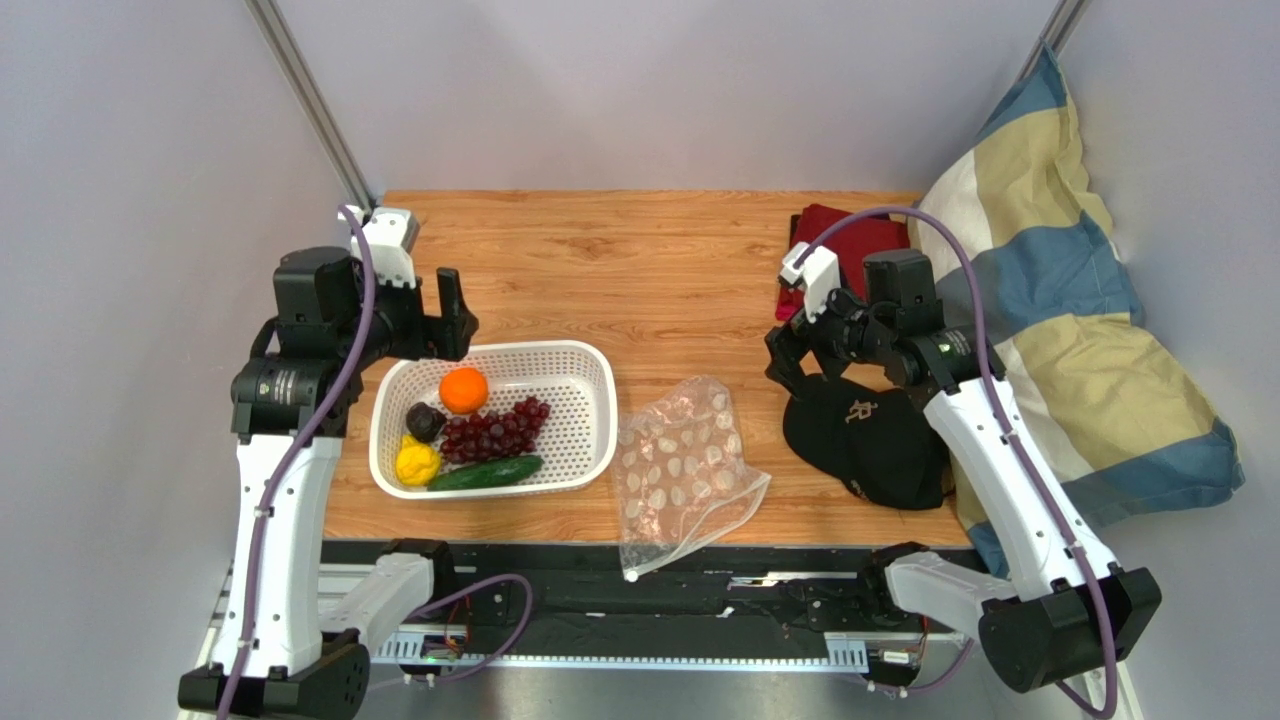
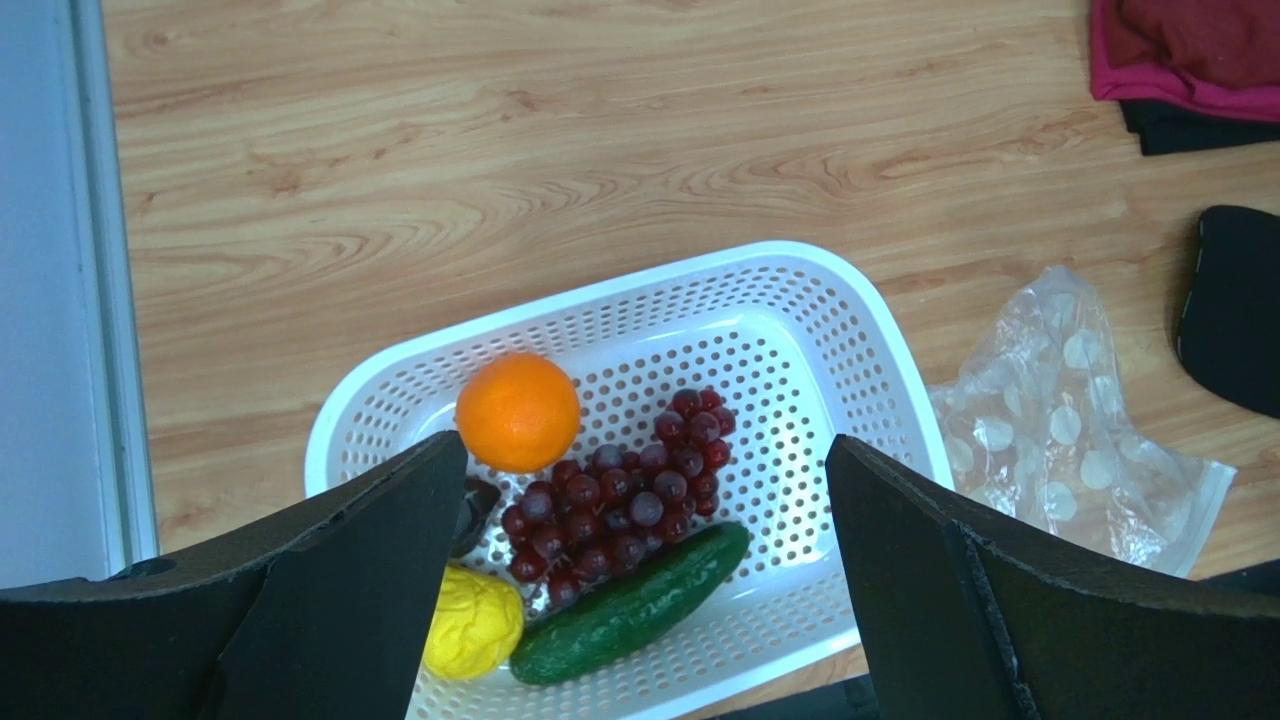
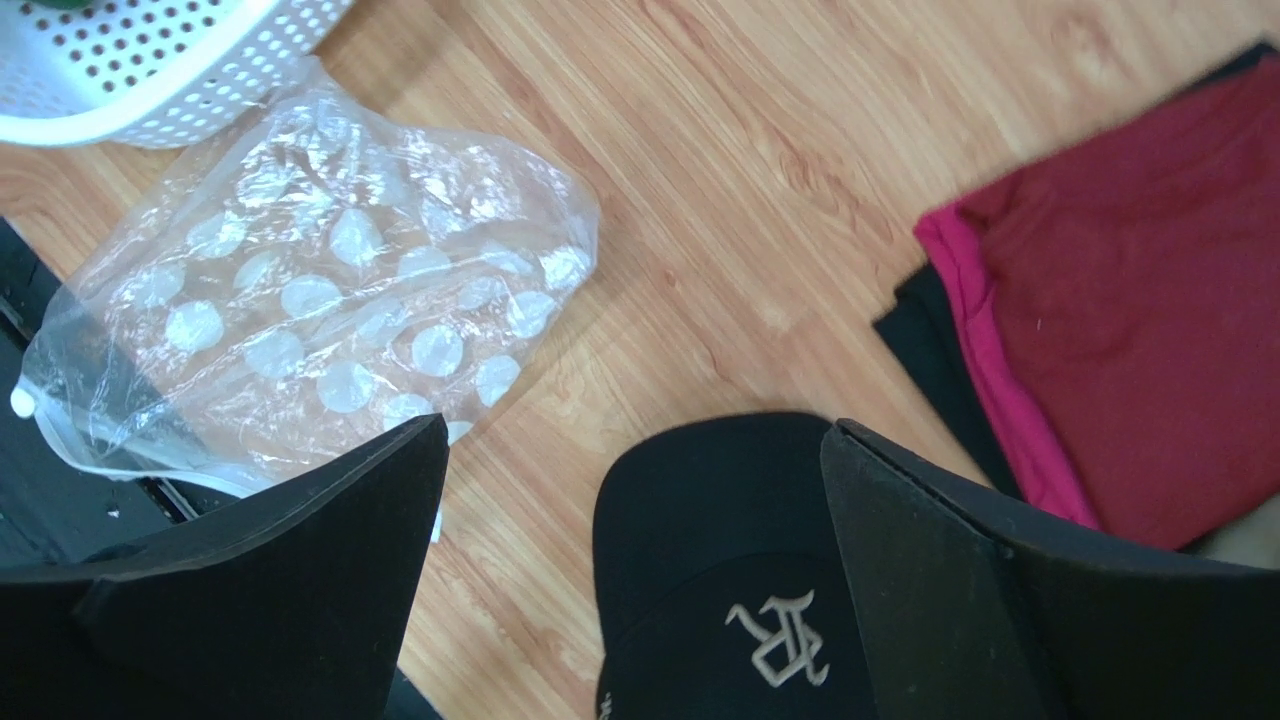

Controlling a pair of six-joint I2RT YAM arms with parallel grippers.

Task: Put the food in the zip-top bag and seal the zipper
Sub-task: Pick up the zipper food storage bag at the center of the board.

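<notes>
Black cap (image 3: 706, 510) right of basket (image 1: 586, 393): pale embroidered monogram (image 3: 774, 638), letters unclear. Left hand (image 2: 643, 450) spread above basket; right hand (image 3: 634, 428) spread, far right of it.

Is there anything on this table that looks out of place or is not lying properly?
Yes. The zip-top bag lies crumpled, and its near corner hangs over the front edge of the table. A black cap and a red cloth on the right side have nothing to do with food.
</notes>
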